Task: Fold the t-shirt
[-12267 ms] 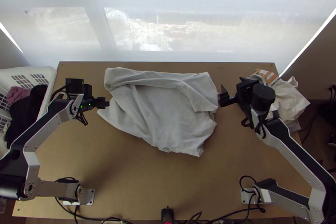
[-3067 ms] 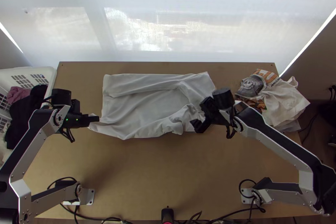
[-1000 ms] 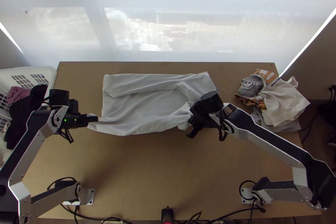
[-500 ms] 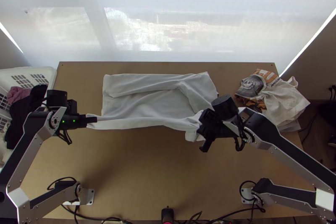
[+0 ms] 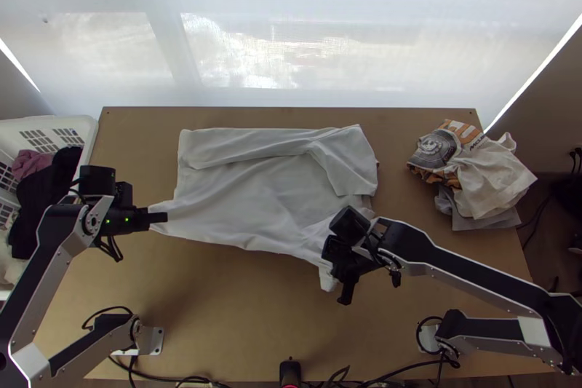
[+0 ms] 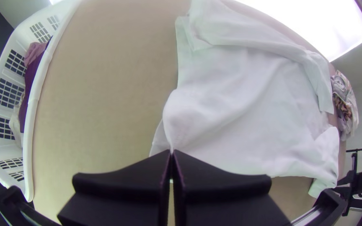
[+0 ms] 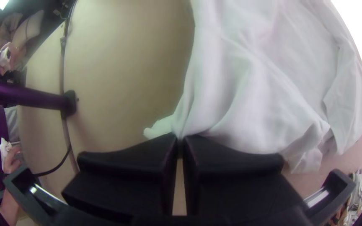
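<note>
The left gripper (image 5: 164,218) is at the near left corner of the white t-shirt (image 5: 262,195), its jaws clenched on a pinch of that corner. In the left wrist view the two fingers (image 6: 122,175) meet at their tips, right where the cloth gathers to a point, and a small flap of fabric lies just beside them. The right gripper (image 5: 345,298) is at the t-shirt's near right part, and its jaws also grasp cloth. The right wrist view shows their tips brought together on a gathered fold, with creases fanning out from the pinch and a short end of fabric sticking out beside it. How many layers either set of jaws grips, I cannot tell.

The t-shirt lies across the middle of the bench (image 5: 247,315), mostly spread. Its far edge is turned over in a long strip, and a sleeve-like flap lies over the body at the far right. The near edge runs slantwise between the two grippers, with soft wrinkles above it.

At the left stands a white laundry basket (image 5: 92,133) with a mauve garment (image 5: 30,162) and a dark garment (image 5: 35,202) inside. On the bench's right side, well apart from the t-shirt, sits a bunched pile of clothes (image 5: 491,180).
</note>
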`<state>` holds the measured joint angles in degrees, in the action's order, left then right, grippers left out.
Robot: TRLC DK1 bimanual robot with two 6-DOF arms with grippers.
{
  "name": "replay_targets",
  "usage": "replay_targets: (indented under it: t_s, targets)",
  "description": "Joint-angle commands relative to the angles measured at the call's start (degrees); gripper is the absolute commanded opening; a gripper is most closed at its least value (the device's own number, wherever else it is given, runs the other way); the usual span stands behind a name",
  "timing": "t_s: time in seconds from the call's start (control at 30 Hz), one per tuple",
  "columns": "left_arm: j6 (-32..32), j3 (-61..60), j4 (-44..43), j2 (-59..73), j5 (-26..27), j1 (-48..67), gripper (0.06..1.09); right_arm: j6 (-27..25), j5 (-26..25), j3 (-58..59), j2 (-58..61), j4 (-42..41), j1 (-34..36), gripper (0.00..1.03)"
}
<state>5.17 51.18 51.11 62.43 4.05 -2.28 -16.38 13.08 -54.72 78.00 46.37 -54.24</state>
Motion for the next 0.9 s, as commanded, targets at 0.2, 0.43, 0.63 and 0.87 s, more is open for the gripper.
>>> replay_targets:
  t_s: [0.2, 0.43, 0.63, 0.87]
  targets:
    - [0.0, -1.4, 1.3, -2.9, 0.0, 0.0, 0.09, 5.4, -0.1, -1.2, -3.6, -6.1, 5.8, 0.98]
    - [0.1, -1.8, 1.2, -2.8, 0.0, 0.1, 0.09, 3.5, -0.4, 1.8, -14.5, 3.9, 4.7, 0.93]
    - [0.3, -2.1, 1.2, -3.5, 0.1, 0.1, 0.09, 4.2, -0.2, 4.7, -15.9, 7.1, -0.4, 0.93]
    - [0.5, -3.7, 1.2, -5.0, 0.0, -0.1, 0.09, 4.0, -0.2, 6.3, -11.0, 4.9, -4.7, 0.93]
